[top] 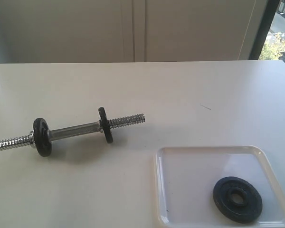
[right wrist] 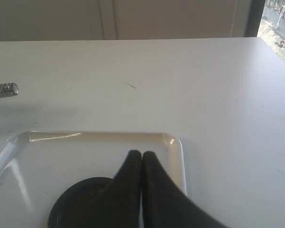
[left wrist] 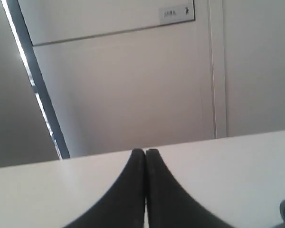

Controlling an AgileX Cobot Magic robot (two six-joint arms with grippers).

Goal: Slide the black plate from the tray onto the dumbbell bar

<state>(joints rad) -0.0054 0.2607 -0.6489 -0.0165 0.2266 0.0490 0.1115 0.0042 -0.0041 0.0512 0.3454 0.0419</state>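
Inside white tray (top: 204, 156), round black plate (top: 237, 199)

Holds the black, tapered left gripper (left wrist: 145, 151) fully closed, both smooth dark fingers (left wrist: 126, 194) pressed together along their inner faces right up to the rounded tips, empty. Holds the black right gripper (right wrist: 142, 153) likewise closed, curved fingers (right wrist: 161, 199) meeting tip to tip with only a hairline seam between, empty

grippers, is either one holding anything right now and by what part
Nothing is held. The left gripper and right gripper both have their jaws shut together with nothing between; the black plate lies flat in the tray.
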